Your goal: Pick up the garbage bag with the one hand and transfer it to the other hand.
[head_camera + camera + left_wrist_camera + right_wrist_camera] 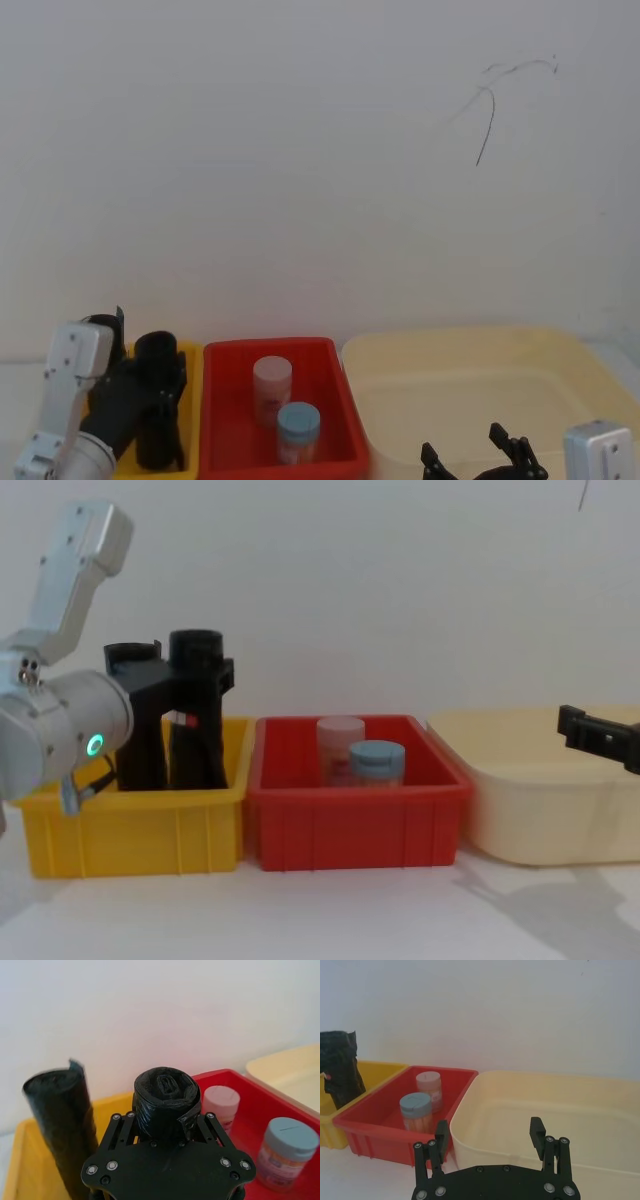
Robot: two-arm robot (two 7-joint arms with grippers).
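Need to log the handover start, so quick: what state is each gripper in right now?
Left gripper: closed on the garbage bag.
Right gripper: open, holding nothing.

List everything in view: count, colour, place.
garbage bag: 1, black, upright in yellow bin, between left gripper's fingers
spare roll: 1, black, upright in yellow bin, beside the bag
yellow bin: 1, yellow, robot's left
red bin: 1, red, middle
pink jar: 1, pink, in red bin
blue-lidded jar: 1, blue lid, in red bin
tub: 1, cream, robot's right
left gripper: 1, black, shut on garbage bag
right gripper: 1, black, open, low before tub
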